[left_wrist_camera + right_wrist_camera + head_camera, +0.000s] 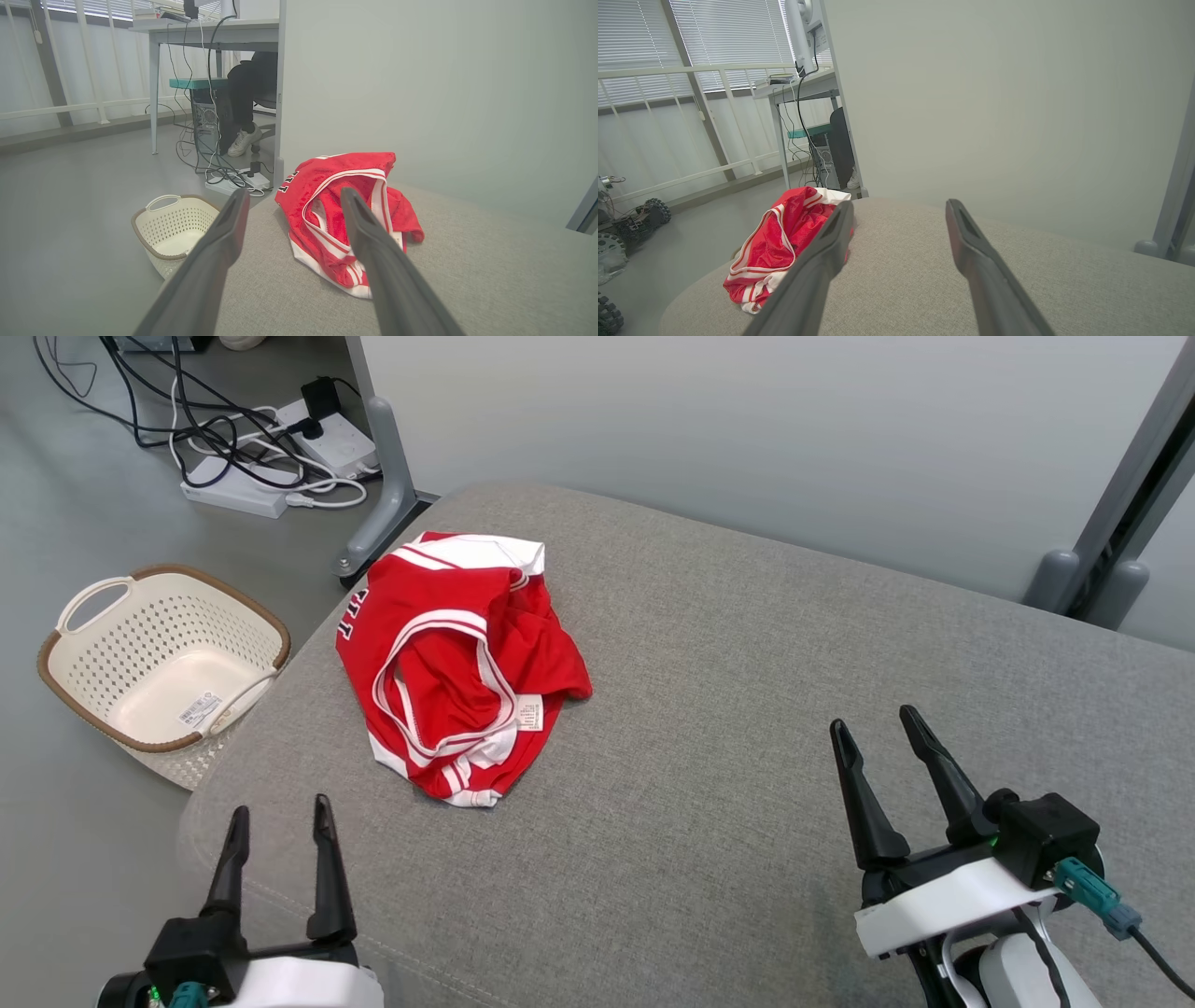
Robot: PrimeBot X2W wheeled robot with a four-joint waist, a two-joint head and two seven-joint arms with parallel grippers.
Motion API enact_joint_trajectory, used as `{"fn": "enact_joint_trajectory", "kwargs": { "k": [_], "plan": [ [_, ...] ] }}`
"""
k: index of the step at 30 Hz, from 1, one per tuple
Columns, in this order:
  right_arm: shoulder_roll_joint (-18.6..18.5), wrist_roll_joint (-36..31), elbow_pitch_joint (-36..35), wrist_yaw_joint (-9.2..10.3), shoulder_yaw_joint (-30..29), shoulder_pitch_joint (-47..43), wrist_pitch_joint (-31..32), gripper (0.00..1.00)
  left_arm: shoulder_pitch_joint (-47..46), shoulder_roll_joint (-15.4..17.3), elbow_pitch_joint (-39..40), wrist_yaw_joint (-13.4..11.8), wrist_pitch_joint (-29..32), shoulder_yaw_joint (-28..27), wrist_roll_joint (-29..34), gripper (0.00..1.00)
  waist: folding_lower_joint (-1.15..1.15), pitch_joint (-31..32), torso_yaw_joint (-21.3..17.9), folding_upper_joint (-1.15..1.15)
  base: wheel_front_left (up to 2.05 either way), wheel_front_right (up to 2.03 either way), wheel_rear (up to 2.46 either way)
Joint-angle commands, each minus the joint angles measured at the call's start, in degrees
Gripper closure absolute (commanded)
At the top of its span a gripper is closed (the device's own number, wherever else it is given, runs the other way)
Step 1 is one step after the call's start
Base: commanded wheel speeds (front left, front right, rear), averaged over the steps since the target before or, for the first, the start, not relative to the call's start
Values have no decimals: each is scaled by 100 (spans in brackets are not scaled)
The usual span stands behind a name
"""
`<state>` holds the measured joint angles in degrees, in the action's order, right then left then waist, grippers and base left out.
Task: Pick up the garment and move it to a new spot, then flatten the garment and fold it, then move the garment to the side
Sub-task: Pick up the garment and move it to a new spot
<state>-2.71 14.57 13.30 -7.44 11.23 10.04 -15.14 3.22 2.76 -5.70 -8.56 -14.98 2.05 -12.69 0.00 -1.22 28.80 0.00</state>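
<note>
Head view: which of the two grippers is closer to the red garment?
The left gripper, at lower left; the red garment lies leftward, farther from the right gripper.

Head looks down — wrists low, sharing the garment (448, 644).

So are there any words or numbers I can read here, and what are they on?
White, black-edged block print on the red garment: folded over at the edge, maybe "11", but not sure.
White tag on the garment: print too small to read.
Sticker inside the basket: a barcode and print too small to read.
</note>
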Motion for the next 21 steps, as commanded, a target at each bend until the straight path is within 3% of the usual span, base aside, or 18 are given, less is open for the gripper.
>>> {"fn": "enact_joint_trajectory", "kwargs": {
  "k": [1, 12, 21],
  "plan": [
    [-35, 16, 19, -8, -16, 17, -12, 0, -30, 21, 12, 70, -21, 41, 143, 0, 0, 8, -9, 0, 0, 0, 0],
    [-35, -6, -21, -8, -63, -144, -12, 0, -125, 23, -62, 171, -20, 110, 214, 0, 0, 75, -77, 0, 0, 0, 0],
    [-36, -165, -148, -8, -75, -162, -12, 0, -337, 24, -279, 251, -21, 182, -105, 0, 0, -105, -195, 0, 0, 0, 0]
  ]
}}
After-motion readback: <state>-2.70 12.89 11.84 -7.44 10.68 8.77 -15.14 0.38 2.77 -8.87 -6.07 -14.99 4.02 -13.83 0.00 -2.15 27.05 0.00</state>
